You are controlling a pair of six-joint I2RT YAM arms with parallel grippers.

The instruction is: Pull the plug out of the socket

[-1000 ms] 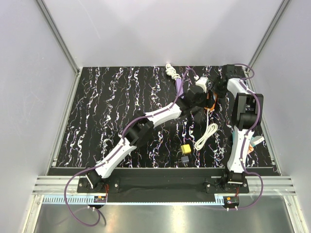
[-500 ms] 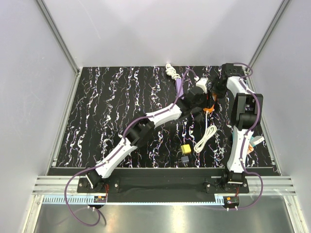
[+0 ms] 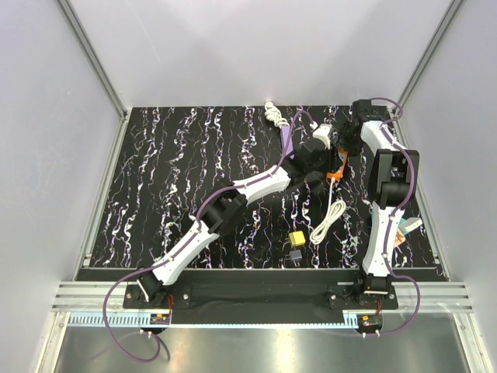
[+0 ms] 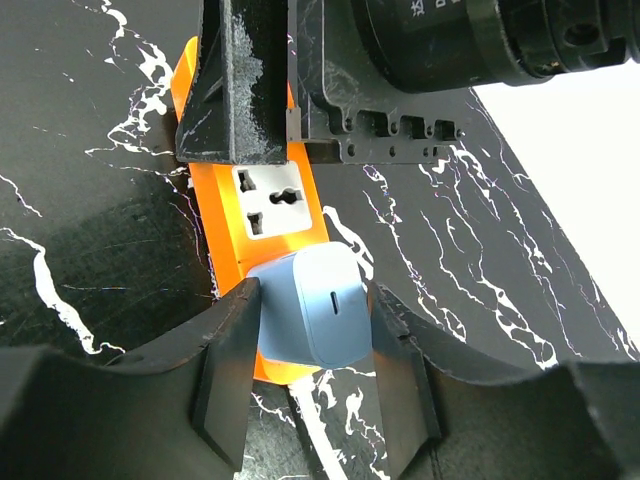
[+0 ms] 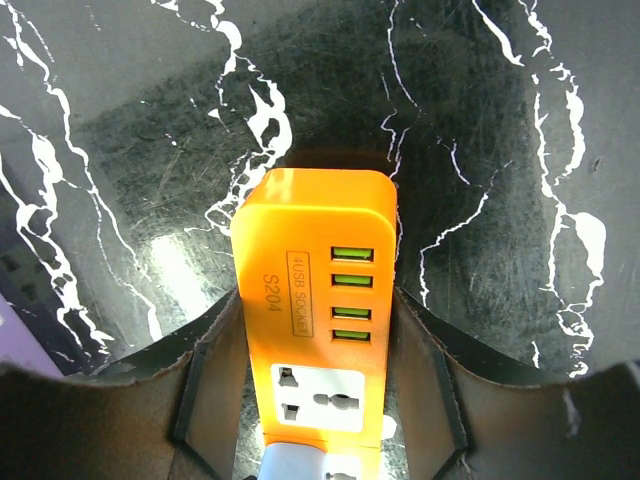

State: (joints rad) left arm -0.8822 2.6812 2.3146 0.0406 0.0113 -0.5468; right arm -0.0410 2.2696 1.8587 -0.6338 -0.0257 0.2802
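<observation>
Two grips I saw: left end effector [image 4: 312, 300] pinched the blue plug [image 4: 318, 320], right end effector [image 5: 315, 310] clamped the orange socket [image 5: 315, 230].

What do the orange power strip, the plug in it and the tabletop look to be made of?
The orange power strip looks like moulded plastic, smooth and semi-matte: rounded corners, printed label. The blue-grey plug seems plastic too, satin, a soft-edged shell with faint sheen. The tabletop is hard and glossy, marble-patterned, with fine scratches and glare; stone or laminate, I cannot tell.
</observation>
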